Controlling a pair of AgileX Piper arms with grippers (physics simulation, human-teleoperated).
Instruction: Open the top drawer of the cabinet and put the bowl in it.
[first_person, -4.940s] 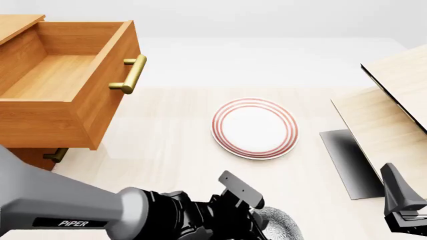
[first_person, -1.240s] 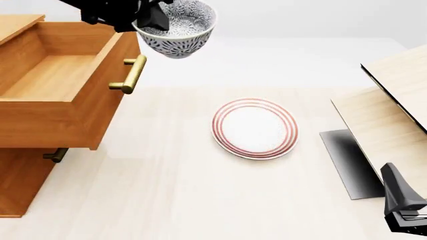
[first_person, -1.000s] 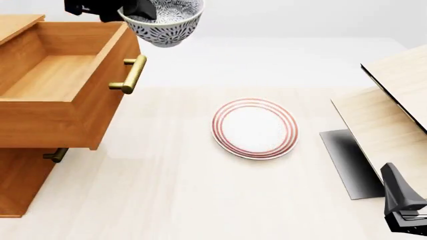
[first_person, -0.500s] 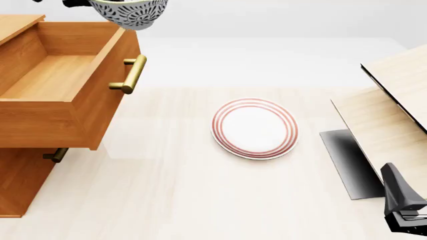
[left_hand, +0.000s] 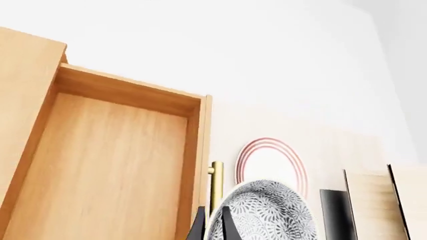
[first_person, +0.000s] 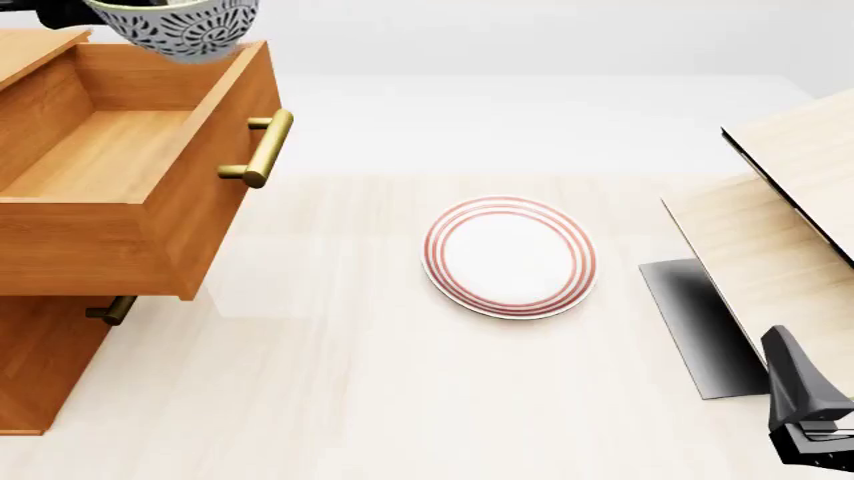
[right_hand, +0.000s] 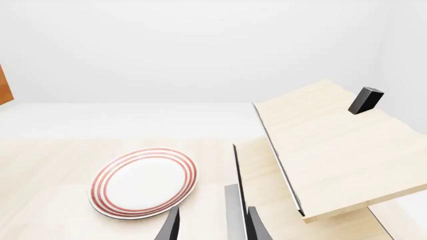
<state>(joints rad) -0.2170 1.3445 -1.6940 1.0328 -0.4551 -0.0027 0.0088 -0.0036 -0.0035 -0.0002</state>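
Front view shows our left claw (first_person: 80, 12) carrying the small white bowl with dark blue-grey speckling (first_person: 176, 27) high above the far rim of the orange-brown wooden top drawer (first_person: 114, 150), which stands pulled out of the orange-brown cabinet (first_person: 47, 360). We judge the carry step nearly done; next we must bring the bowl over the drawer's floor, lower it, then release. The left claw is clamped on the bowl's rim. Our right claw (first_person: 817, 438) waits low over the pale worktop (first_person: 360, 380), fingers slightly parted, holding nothing.
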